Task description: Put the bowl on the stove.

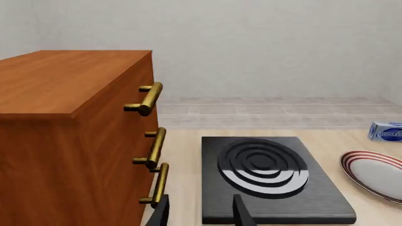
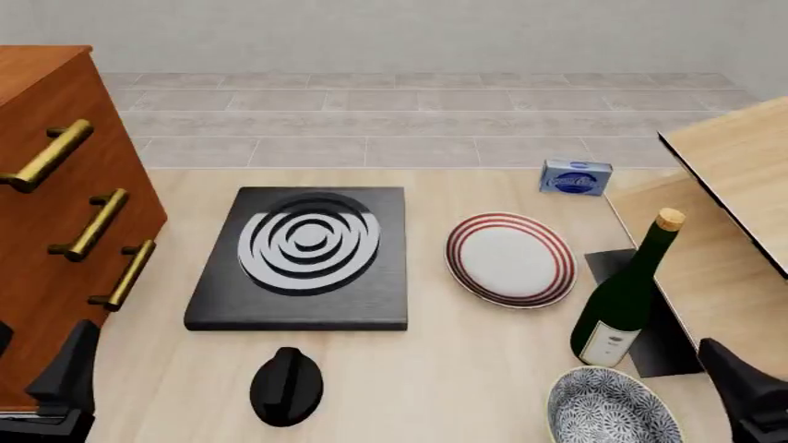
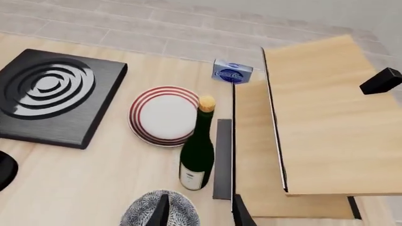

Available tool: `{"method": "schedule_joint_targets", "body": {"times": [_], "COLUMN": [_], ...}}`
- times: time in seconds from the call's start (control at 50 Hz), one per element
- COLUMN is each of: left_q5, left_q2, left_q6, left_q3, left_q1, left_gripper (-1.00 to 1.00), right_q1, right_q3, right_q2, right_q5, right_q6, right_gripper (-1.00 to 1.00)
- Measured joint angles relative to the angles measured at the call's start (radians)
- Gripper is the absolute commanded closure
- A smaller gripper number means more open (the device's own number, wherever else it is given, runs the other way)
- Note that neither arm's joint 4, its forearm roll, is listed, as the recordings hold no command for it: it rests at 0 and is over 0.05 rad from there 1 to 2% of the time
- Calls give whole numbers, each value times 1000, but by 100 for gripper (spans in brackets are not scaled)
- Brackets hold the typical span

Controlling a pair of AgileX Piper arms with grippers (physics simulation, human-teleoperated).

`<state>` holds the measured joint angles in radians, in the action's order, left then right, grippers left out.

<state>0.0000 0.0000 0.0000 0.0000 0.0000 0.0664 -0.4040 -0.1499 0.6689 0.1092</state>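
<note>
Both hands sat low at the near edge of the tabletop [image 2: 481, 369], neither holding anything. Our right hand [image 3: 199, 212] had its two dark fingers apart, hovering just to the right of the bowl [image 2: 612, 408] with the patterned rim showing between them in its wrist view. Our left hand [image 1: 199, 214] also had its fingers spread, pointing toward the stove [image 2: 303, 259] beside the cabinet [image 2: 55, 212].

The bowl lay near the near right corner, well apart from the stove, which sat left of centre. The wine bottle [image 2: 626, 297] stood just beyond the bowl, and the red-ringed plate [image 2: 511, 258] next to the stove's right side.

We judged the bottle the main hazard: tall, narrow and glossy, it would likely topple if the hand or the lifted bowl swung wide toward the far side. A pinch on the bowl's thin rim could slip, since the glazed ceramic looked smooth and the wall curved steeply. The black knob [image 2: 288, 386] near the stove's near edge could be clipped on a low carry.

The bowl was round and deep, with dense blue-grey floral print on white. The stove was a flat matte black slab with raised concentric silver rings, so a bowl set off-centre might rock.
</note>
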Motion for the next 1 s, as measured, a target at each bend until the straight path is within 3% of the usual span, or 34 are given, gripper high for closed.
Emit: {"method": "schedule_joint_targets", "body": {"times": [0.34,0.54,0.74,1.0], "left_q5": [0,0,0,0], "left_q2": [0,0,0,0], "left_q6": [0,0,0,0], "left_q3": [0,0,0,0], "left_q1": [0,0,0,0], "left_gripper": [-100,-100,-100,-100], "right_q1": [3,-12,-31,-35], "right_q3": [-27,-19,30,136], "right_q2": [8,9,-15,-86], "right_q5": [204,270,261,145], "right_q6": [14,22,13,-11], "right_gripper": [-100,-100,-100,-100]}}
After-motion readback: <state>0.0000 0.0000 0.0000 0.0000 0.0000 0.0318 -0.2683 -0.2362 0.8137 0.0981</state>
